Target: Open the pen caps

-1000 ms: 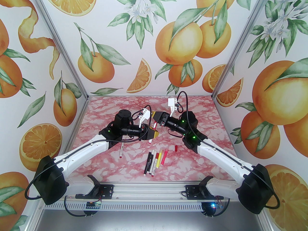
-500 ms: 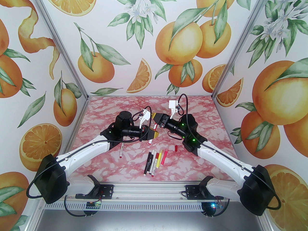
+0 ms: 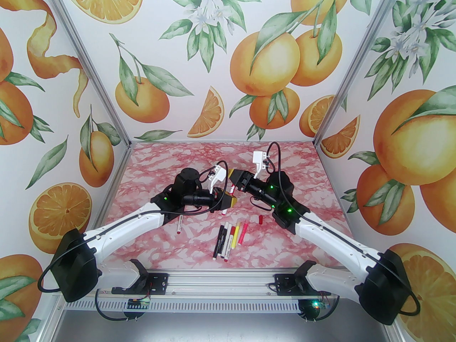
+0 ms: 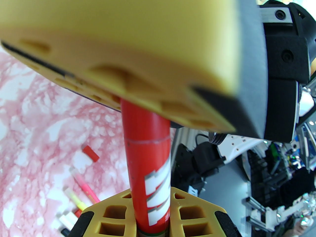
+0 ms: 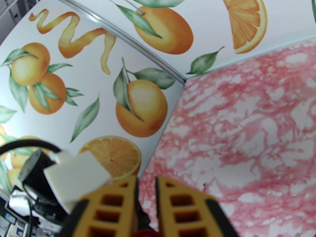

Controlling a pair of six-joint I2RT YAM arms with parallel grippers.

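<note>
Centrally, the left tool (image 3: pixel 232 201) pinches a pen (image 4: pixel 148 171); the right tool (image 3: pixel 232 178), just above in frame, pinches its cap (image 4: pixel 145 122), in line lengthwise.

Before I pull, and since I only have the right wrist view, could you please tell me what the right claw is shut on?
Observer: The right claw clamps one end of a red pen.
Operator: Is its other end held?
Observer: Yes, the left claw grips its barrel.
Operator: Are any caps off?
Observer: One loose red cap lies on the table, right of the row of pens.
</note>
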